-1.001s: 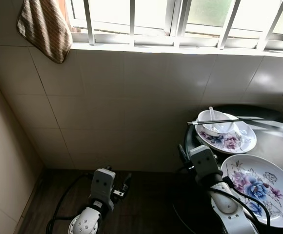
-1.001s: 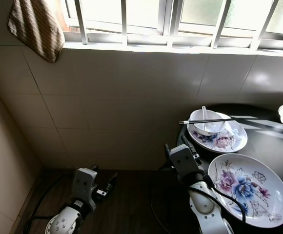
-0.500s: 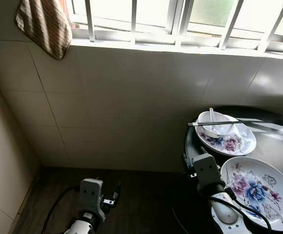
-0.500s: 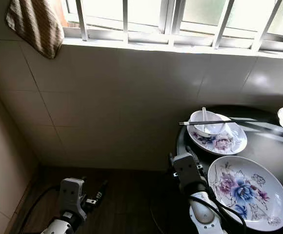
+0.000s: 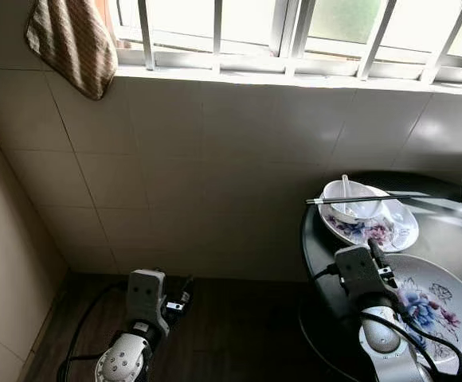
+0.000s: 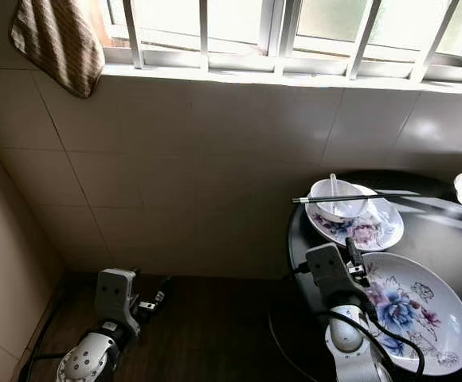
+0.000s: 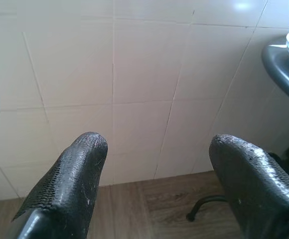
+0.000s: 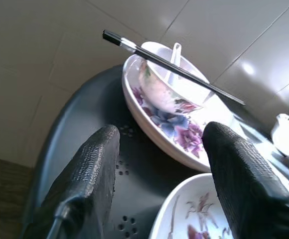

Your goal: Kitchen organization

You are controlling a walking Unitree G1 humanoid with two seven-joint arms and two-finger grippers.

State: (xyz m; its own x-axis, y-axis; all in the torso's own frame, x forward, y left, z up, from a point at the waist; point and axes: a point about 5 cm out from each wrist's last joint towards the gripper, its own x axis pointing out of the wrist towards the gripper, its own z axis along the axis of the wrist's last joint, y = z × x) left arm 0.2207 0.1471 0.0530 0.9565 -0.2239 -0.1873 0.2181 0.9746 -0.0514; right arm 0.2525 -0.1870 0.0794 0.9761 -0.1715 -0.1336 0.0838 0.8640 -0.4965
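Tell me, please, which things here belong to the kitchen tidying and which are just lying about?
Job: near floral plate; far floral plate holding a white bowl with spoon; chopsticks across the bowl; right pincer, open above the black table.

Lying about: striped towel; window bars; left pincer, idle.

A bowl (image 5: 350, 200) with chopsticks (image 5: 366, 198) across it sits on a plate (image 5: 370, 228) on the black table (image 5: 326, 239), below the window (image 5: 295, 36)

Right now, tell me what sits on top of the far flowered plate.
A white bowl sits on the far flowered plate, with a white spoon inside it and black chopsticks laid across its rim. The bowl's bottom is hidden.
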